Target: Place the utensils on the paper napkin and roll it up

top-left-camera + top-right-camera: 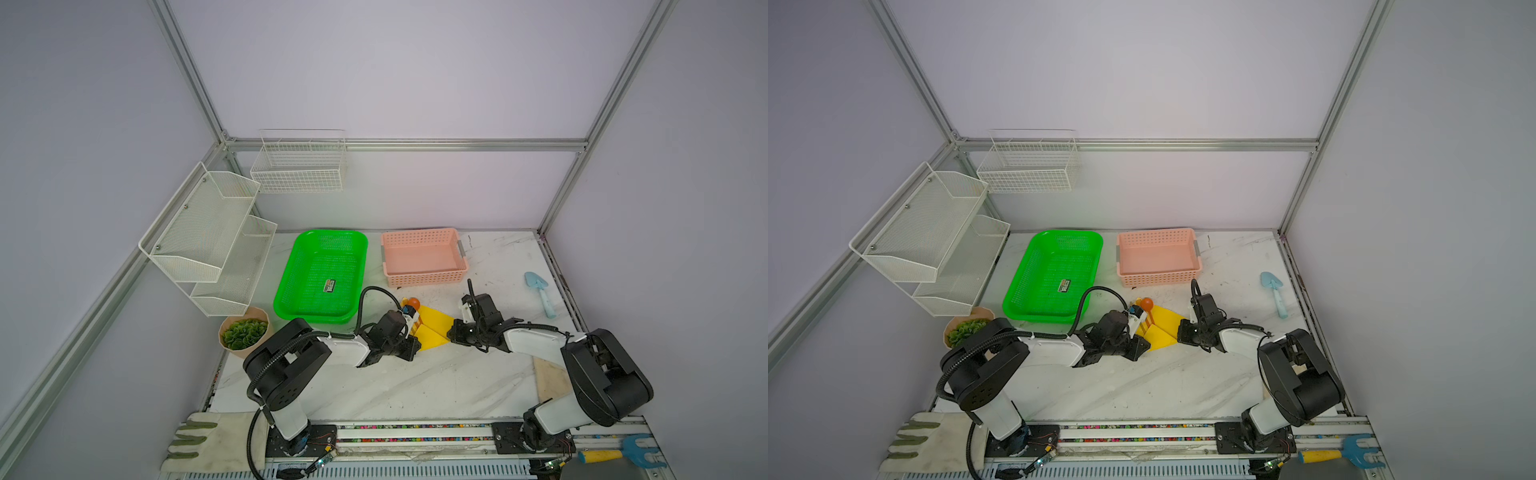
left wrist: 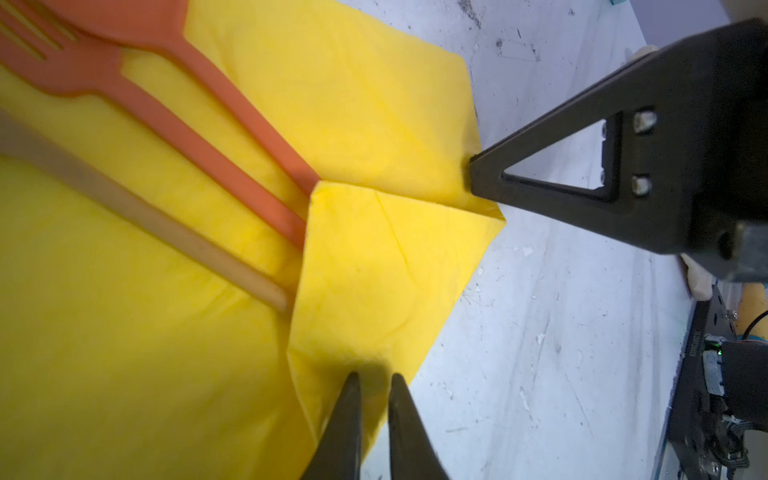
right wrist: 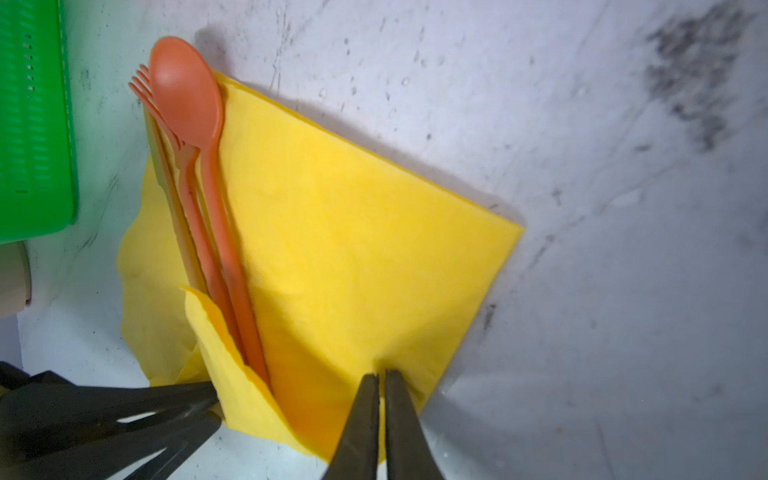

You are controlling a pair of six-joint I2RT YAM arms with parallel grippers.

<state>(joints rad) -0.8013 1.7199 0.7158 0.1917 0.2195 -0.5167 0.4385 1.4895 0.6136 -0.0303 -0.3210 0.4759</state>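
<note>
Roughly at the middle of the marble table (image 1: 415,386), in front of the green basket (image 1: 330,232) and the pink basket (image 1: 419,232) and between both arms: the paper napkin (image 1: 436,326), bright yellow, lying flat on the table with its near corner folded up and over. On the napkin, toward its left side in both top views, side by side and touching: the spoon (image 3: 187,91) and the fork (image 2: 83,79), both orange, heads pointing toward the baskets, spoon bowl reaching a little past the far corner of the paper, handle ends tucked under the folded flap. Just beside the fork, its end also under the flap, a tan stick (image 2: 166,224), blurred, not possible to tell what exactly. On one edge of the flap, the left gripper (image 2: 374,376), fingers almost together, pinching the paper. On the paper's edge beside the fold, the right gripper (image 3: 382,374), fingers pressed together on it, a small pucker at the pinch. Far to the right, well apart, a light-blue trowel (image 1: 540,291) lying on the table.
</note>
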